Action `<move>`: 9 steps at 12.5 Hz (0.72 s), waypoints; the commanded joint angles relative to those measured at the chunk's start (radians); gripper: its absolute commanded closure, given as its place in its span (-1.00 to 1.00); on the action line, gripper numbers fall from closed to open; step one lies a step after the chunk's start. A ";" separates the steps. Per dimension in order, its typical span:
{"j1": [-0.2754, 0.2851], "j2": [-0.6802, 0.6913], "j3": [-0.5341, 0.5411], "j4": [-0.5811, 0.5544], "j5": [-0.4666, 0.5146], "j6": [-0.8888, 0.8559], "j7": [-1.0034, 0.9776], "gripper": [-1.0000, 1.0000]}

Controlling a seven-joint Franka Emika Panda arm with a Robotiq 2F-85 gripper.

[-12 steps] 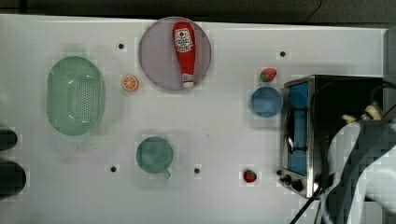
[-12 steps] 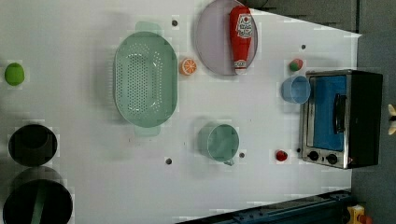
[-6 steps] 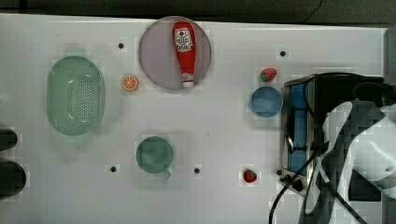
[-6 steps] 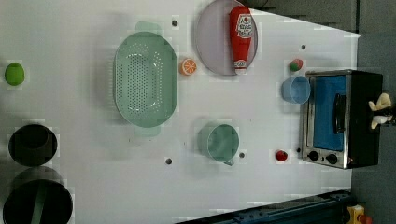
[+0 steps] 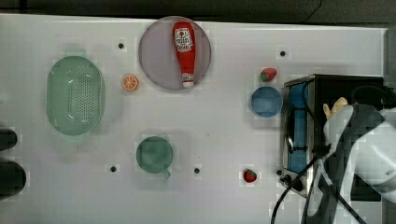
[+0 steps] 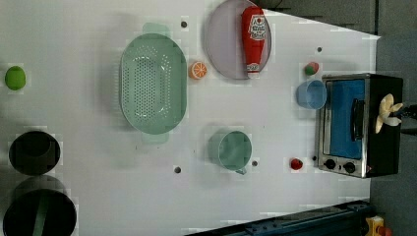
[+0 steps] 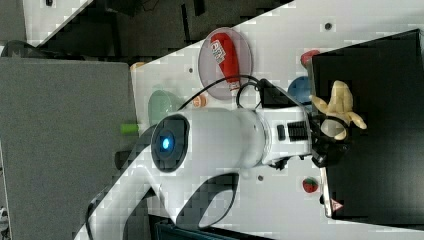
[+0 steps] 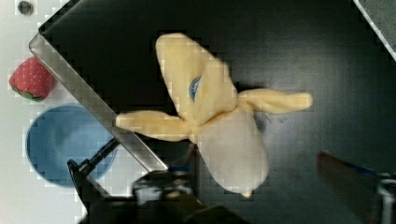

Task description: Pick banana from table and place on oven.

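Observation:
The banana, pale cream-yellow with splayed peel flaps, lies on the black top of the oven, close to its front edge. It also shows on the oven as the banana at the left view's right, and as the banana beside my white arm. My gripper hovers just over the banana. In the wrist view the gripper is open, with one finger on each side of the fruit and a gap to the fingers.
On the white table, a blue bowl and two strawberries sit by the oven's front. Farther off are a ketchup bottle on a plate, an orange slice, a green colander and a cup.
The arm carried the banana from the oven's far edge inward over its top. The jaws have spread apart and the banana now rests on the oven.

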State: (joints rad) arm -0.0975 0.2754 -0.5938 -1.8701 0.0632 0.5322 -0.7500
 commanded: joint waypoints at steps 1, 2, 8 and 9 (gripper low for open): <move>0.010 -0.089 0.010 0.053 -0.016 -0.070 -0.053 -1.00; 0.016 -0.128 0.013 0.071 -0.016 -0.118 -0.053 -1.00; 0.077 -0.398 0.181 0.103 -0.137 -0.401 0.146 -1.00; 0.080 -0.434 0.238 0.091 -0.150 -0.422 0.226 -1.00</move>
State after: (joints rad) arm -0.0729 -0.1860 -0.4177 -1.7959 -0.0811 0.1549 -0.6509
